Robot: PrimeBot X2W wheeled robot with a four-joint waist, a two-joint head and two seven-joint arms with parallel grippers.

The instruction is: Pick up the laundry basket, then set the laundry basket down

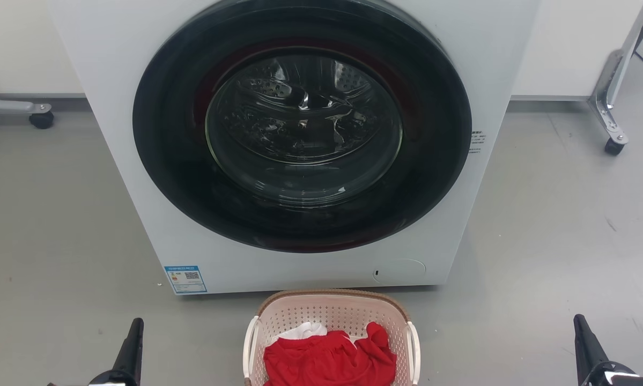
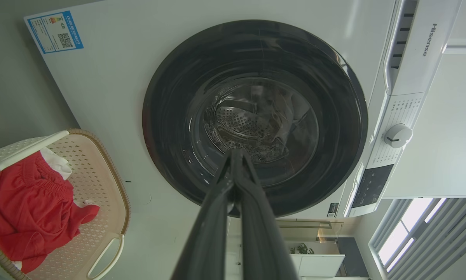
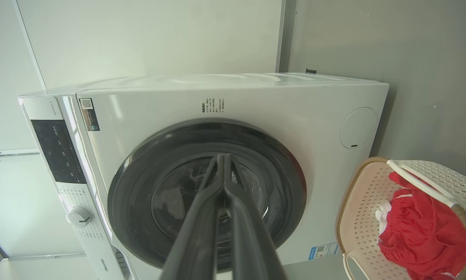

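Looking at the laundry basket (image 1: 332, 316) here: sat flat and upright on the grey floor (image 1: 58, 241), just in front of the washing machine (image 1: 278, 268) with its round door shut. Loaded with a red garment (image 1: 326, 359) plus a scrap of white cloth (image 1: 305, 329), so probably a bit floppy on top and best kept level by way of the two white handles (image 1: 248, 343). Likely the reason for the left gripper (image 1: 137, 324) and right gripper (image 1: 578, 320) sitting low on either side, one per handle, both well apart from the basket. Both claws pinched right together, no gap to speak of, holding nothing at all, just pointing at the washer door in the wrist views. Can't call the stage from this, honestly. Fits a basket waiting to be lifted, and equally fits a basket already put back down with both arms pulled clear. Either way: on the floor, nothing gripping it, laundry inside and not spilling over the brown rim.
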